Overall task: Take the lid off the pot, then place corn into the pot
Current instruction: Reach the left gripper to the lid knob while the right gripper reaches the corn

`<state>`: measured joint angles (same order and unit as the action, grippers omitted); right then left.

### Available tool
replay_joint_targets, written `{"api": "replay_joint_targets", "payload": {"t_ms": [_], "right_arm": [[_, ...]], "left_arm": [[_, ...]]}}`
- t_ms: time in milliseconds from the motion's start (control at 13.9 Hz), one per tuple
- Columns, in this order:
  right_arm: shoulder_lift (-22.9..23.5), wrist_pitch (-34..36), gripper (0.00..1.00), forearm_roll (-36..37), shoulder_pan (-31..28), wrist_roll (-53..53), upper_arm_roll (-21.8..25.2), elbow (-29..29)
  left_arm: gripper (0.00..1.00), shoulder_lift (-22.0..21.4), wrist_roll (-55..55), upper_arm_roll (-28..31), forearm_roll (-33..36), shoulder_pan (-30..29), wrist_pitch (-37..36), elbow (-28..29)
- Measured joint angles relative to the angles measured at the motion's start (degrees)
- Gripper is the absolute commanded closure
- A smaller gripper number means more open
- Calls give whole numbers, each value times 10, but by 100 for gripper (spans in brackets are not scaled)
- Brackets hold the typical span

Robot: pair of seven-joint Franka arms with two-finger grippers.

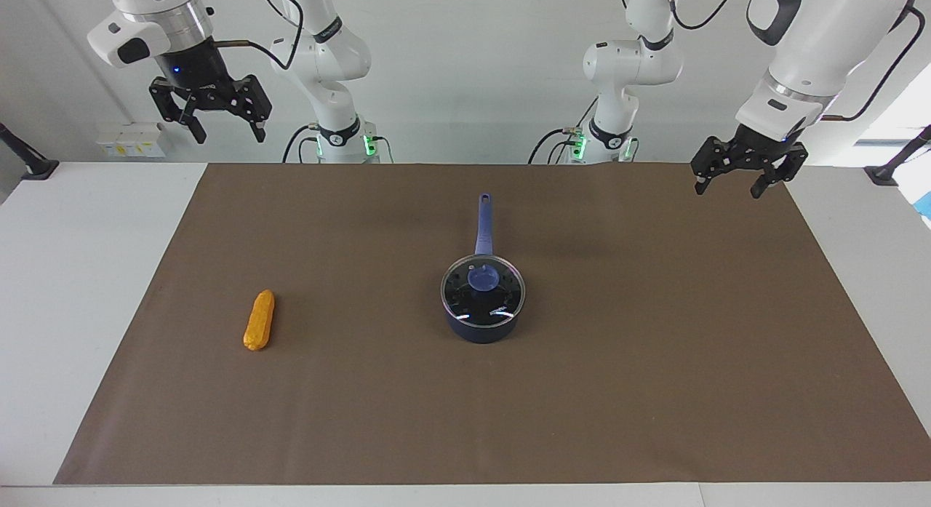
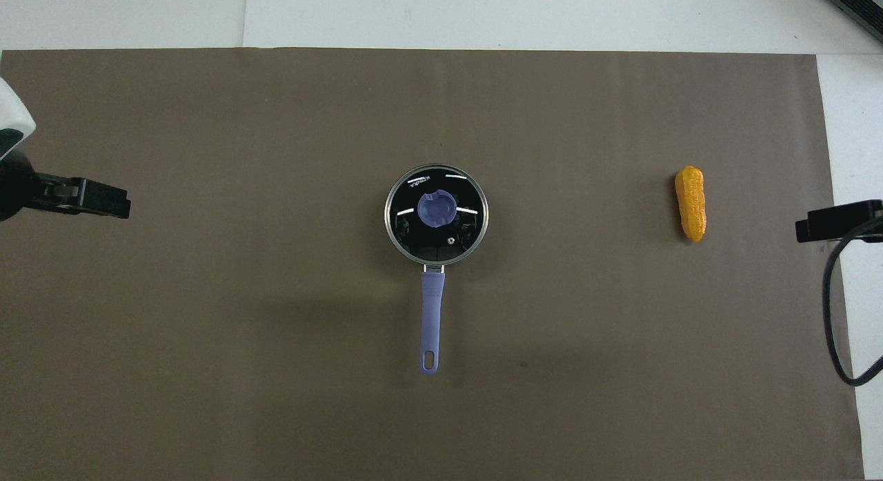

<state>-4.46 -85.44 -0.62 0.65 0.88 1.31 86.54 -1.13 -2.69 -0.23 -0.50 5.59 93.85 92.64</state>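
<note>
The navy-blue pot (image 1: 482,329) (image 2: 432,314) stands mid-mat, its long handle pointing toward the robots. The glass lid (image 1: 483,289) (image 2: 437,215) with its blue knob sits on the pot. The orange-yellow corn (image 1: 259,320) (image 2: 691,203) lies on the mat toward the right arm's end. My left gripper (image 1: 734,185) (image 2: 103,199) is open and empty, raised over the mat's edge at the left arm's end. My right gripper (image 1: 228,130) (image 2: 838,221) is open and empty, held high over the right arm's end.
A brown mat (image 1: 654,383) (image 2: 207,364) covers most of the white table (image 1: 73,274). Small white boxes (image 1: 131,140) sit at the table's edge near the right arm's base.
</note>
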Motion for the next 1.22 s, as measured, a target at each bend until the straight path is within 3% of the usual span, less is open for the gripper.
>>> {"api": "replay_joint_targets", "payload": {"t_ms": [430, 932, 1219], "right_arm": [[52, -158, 0, 0, 0, 11, 0, 53], [205, -329, 0, 0, -2, 11, 1, 63], [269, -393, 0, 0, -10, 11, 3, 76]], "left_arm": [[0, 28, 94, -3, 0, 82, 36, 16], [0, 96, 264, -5, 0, 187, 135, 37], [0, 139, 360, -5, 0, 240, 196, 37]]}}
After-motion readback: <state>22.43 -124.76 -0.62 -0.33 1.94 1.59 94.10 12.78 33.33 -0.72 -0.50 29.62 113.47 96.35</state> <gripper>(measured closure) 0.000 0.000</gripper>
